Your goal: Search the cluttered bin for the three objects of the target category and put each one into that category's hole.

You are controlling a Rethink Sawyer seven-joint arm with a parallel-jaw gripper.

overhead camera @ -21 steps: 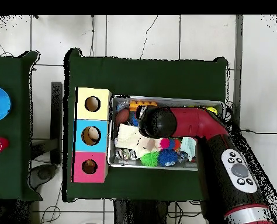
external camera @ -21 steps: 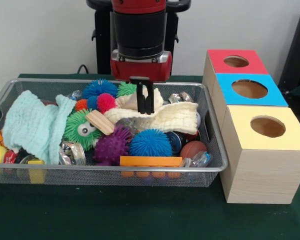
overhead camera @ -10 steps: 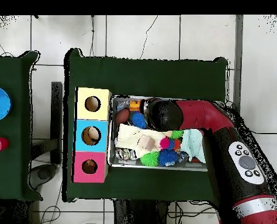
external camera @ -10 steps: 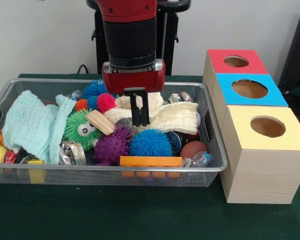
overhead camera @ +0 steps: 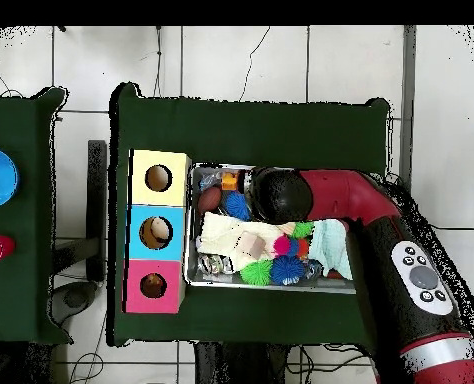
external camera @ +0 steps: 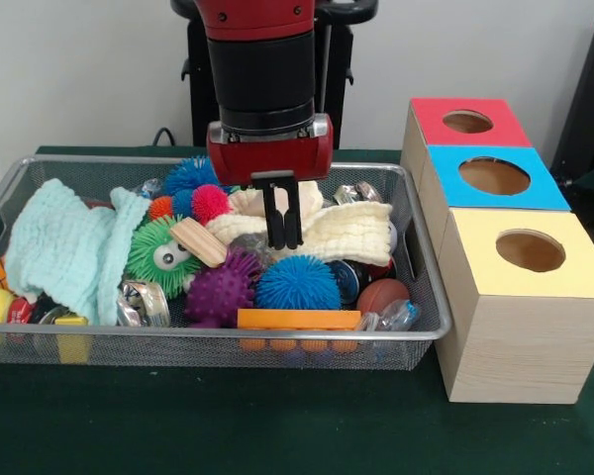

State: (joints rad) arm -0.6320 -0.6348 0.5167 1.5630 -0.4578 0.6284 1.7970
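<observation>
Currently tool (external camera: 284, 242) nearly closed, tips at cream cloth (external camera: 346, 236), holding nothing

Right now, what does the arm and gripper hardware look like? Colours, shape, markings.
The arm has a glossy red shell over black joints; seen from overhead, a grey oval panel of round buttons sits on it, with a silver band further down. In the front view the wrist is a black cylinder ending in a red block with a silver rim. The gripper has two thin black fingers.
</observation>
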